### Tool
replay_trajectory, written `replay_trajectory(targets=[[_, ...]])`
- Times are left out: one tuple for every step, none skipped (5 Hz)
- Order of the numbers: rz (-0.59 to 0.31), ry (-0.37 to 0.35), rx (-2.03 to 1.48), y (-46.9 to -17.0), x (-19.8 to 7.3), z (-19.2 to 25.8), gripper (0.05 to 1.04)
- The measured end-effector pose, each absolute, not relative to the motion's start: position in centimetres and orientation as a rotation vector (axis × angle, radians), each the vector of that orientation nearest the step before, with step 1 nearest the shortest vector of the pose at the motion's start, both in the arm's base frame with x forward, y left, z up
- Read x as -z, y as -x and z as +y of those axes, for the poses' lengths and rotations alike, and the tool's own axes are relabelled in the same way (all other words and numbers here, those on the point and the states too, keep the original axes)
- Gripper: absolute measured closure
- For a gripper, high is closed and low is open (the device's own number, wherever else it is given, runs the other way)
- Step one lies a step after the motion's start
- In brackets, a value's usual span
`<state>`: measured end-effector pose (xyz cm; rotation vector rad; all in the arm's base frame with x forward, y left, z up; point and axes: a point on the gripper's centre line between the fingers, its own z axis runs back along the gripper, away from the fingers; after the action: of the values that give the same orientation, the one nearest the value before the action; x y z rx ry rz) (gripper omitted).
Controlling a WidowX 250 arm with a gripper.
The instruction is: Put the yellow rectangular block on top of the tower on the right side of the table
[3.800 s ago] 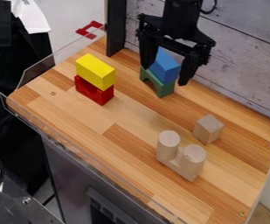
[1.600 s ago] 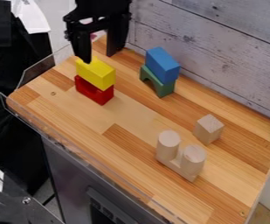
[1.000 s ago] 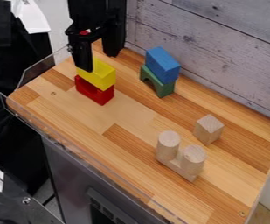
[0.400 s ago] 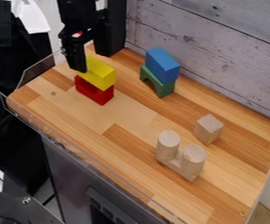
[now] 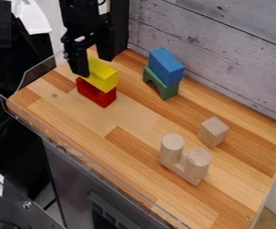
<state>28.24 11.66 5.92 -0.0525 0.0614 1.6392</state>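
The transfer was undone: the yellow block (image 5: 106,79) sat on the red block (image 5: 104,98). The jaws were beside it; whether they pinched it, I couldn't tell. Lifting and placing, probably atop the blue block (image 5: 167,67), remained.

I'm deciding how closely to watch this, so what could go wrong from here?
The pincer is at the upper-left end of the yellow block, so an off-centre grip might let it tilt. Lifting could also drag the red block beneath. If the two cylinders are the target, missing one might topple the yellow block.
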Motion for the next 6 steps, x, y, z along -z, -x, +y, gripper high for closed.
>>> replay_trajectory(targets=[[0.052,0.051,-1.631,-28.6,-6.0,11.8,0.083],[0.066,0.031,-1.610,-28.5,-5.5,11.7,0.127],[0.051,0.038,-1.587,-28.6,-4.9,11.7,0.409],[0.048,0.038,-1.525,-28.7,-5.0,11.4,0.526],[0.024,0.010,-1.457,-28.9,-6.7,10.6,0.526],[-0.036,0.037,-1.413,-29.4,-8.8,9.6,0.526]])
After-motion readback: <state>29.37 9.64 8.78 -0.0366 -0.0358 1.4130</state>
